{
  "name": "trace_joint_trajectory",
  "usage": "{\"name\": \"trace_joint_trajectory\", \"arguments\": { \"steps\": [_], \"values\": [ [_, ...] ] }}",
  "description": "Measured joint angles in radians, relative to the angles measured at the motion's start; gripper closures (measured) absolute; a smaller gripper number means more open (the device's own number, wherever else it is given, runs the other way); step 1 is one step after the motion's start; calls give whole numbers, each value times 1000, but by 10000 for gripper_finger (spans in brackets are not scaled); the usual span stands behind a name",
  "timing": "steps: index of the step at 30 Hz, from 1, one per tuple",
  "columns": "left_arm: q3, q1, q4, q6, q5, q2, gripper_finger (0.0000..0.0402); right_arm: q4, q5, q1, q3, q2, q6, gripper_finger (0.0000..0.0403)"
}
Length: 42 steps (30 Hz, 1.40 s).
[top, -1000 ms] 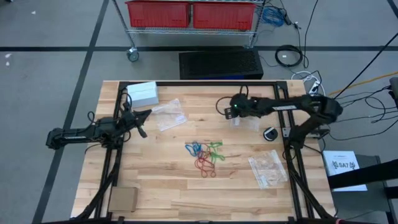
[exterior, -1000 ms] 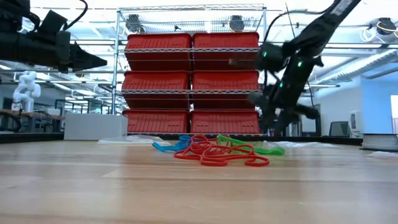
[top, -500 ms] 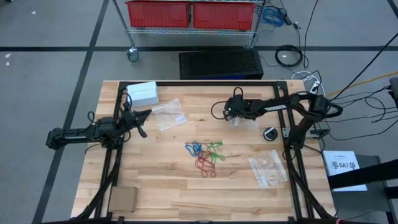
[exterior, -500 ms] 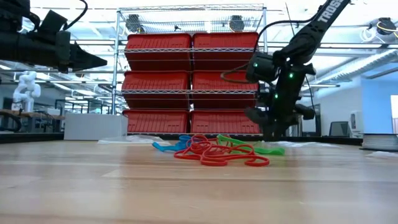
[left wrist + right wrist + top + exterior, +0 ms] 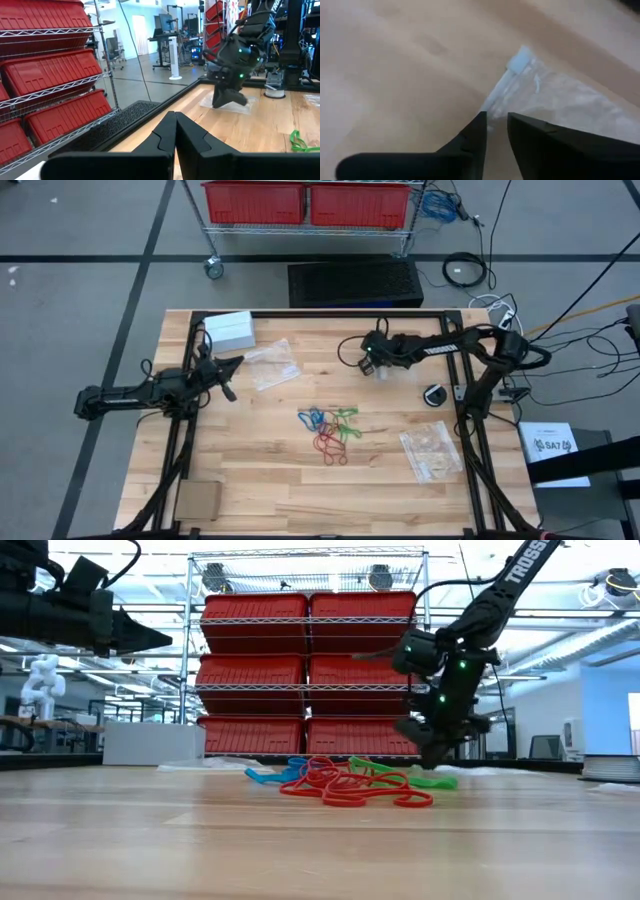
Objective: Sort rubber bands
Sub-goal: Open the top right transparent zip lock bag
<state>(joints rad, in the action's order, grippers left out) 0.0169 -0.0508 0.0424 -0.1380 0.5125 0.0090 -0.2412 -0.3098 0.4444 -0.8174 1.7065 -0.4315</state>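
**Right claw pinches at a clear bag while the bands wait in a heap**

The right claw (image 5: pixel 372 366) is down at the far side of the counter (image 5: pixel 270 470), its tips at the edge of a clear plastic bag (image 5: pixel 397 375). In the right wrist view the two dark fingers (image 5: pixel 470 135) stand only a narrow gap apart, straddling the bag's sealed edge (image 5: pixel 506 82); whether the film is actually pinched yet I cannot tell. Probably a bag is being fetched first so that one colour of band has somewhere to go. Two more clear bags lie spread apart, one near the left arm (image 5: pixel 272 364) and one at the near right (image 5: pixel 430 450), which suits a bag per colour.

The left claw (image 5: pixel 226 377) hangs above the counter's left side with its fingers (image 5: pixel 172 132) pressed together, holding nothing, evidently waiting.

The rubber bands (image 5: pixel 328 430) lie in one loose tangle at the middle of the counter, well apart from both claws. They are thin flat loops, red (image 5: pixel 350 790) in front, blue (image 5: pixel 268 776) and green (image 5: pixel 425 780) poking out at the sides, overlapping and interlaced, so none is sorted yet.
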Motion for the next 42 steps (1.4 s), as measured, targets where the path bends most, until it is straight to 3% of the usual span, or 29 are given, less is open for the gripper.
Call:
{"name": "trace_joint_trajectory", "arguments": {
  "steps": [3,6,14,20,33,37,42],
  "values": [
    [0,0,0,0,0,0,391,2,146,-12,-30,0,156,347],
    [0,0,0,0,0,0,391,-16,191,-54,-71,0,237,348],
    [0,0,0,0,0,0,391,-262,126,-193,-276,-9,149,293],
    [0,0,0,0,0,0,391,-366,-90,-311,-274,12,13,254],
    [0,0,0,0,0,0,391,-385,-167,-300,-281,199,-36,257],
    [0,0,0,0,0,0,391,-392,-128,-262,-281,214,-17,283],
    [0,0,0,0,0,0,391,-379,-117,-237,-278,196,65,374]
  ]
}}
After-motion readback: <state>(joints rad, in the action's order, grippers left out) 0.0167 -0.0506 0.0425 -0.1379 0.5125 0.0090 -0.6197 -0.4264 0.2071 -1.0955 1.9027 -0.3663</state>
